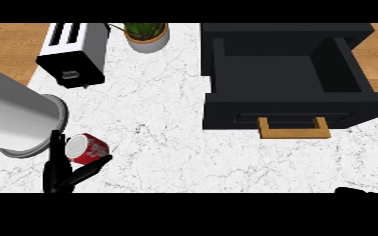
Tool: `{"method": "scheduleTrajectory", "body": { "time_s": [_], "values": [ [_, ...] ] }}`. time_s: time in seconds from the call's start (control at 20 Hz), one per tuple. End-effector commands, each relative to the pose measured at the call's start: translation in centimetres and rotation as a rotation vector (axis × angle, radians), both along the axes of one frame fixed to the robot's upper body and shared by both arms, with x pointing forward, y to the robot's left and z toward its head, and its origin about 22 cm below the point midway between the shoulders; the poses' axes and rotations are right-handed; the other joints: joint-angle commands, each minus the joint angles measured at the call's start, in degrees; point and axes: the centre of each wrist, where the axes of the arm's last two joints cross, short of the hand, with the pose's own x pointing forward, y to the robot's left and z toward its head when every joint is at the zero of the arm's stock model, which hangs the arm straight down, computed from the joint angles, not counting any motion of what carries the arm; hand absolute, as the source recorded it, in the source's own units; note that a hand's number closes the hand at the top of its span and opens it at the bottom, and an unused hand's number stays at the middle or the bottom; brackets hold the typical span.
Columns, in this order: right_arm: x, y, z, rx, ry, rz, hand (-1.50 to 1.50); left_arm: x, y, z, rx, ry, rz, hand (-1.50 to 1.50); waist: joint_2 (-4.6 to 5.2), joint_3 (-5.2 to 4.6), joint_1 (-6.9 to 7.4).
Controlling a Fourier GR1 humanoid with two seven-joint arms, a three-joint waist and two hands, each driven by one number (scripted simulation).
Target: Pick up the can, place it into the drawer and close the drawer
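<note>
Lower left, left hand [59, 174] fingers [57, 147] pinch can [87, 149]; drawer [280, 115] well apart across worktop [162, 120]; I fear slip mid-carry.

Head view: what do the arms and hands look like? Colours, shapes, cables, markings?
Left forearm: out of view, no cables or markings visible. Left hand: all black, slim fingers and thumb. Right hand: only a black sliver at the lower right edge; its forearm is out of view.
</note>
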Motion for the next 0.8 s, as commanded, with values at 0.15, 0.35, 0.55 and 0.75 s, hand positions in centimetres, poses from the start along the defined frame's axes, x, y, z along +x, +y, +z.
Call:
{"method": "scheduleTrajectory", "body": {
  "time_s": [0.15, 0.35, 0.55, 0.75],
  "values": [
    [0.2, 1.2, 1.1, -0.01, -0.003, 0.0, -1.5, 0.9, -1.5, -0.5, -0.042, 0.0, -0.125, -1.5, 0.08, -0.12, 0.0],
    [-0.8, -0.3, -0.8, 0.002, -0.016, -0.013, -1.5, 2.0, -0.9, -0.4, -0.064, -0.013, -0.166, 1.5, 0.06, -0.1, -0.18],
    [0.8, -0.5, 0.7, -0.007, 0.007, 0.002, -1.5, 4.1, 0.5, 1.5, -0.082, -0.06, -0.209, 1.5, 0.06, -0.11, 0.01],
    [-0.8, -0.8, 1.4, -0.025, -0.02, -0.019, -1.5, 3.6, -1.9, 0.6, -0.102, -0.084, -0.244, 1.5, 0.01, -0.09, 0.02]
  ]
}}
